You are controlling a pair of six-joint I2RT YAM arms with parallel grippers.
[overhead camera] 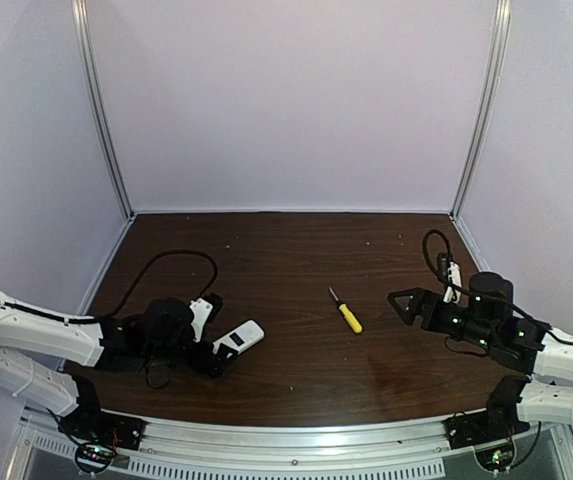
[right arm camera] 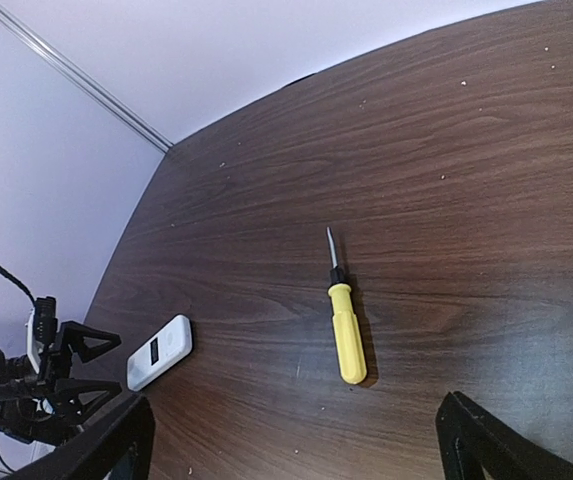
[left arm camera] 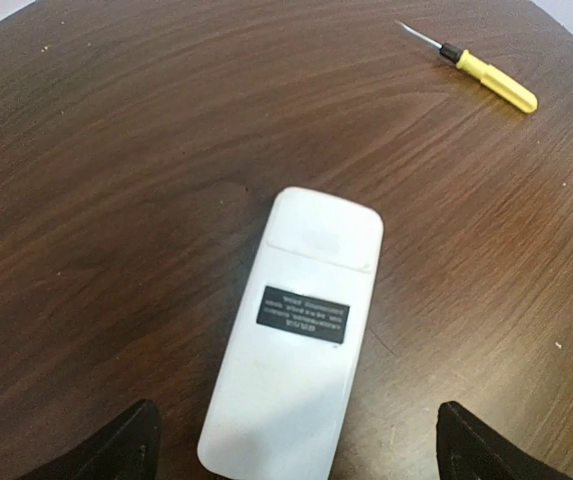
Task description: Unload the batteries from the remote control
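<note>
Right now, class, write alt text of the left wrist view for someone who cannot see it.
A white remote control lies on a wooden table, its near end between the spread fingers of the left gripper. A yellow screwdriver lies at top right.

white remote control (left arm camera: 297, 347), lying flat, label up, cover closed

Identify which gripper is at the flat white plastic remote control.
The left gripper: the remote control lies between its open fingers; the right gripper is far off.
</note>
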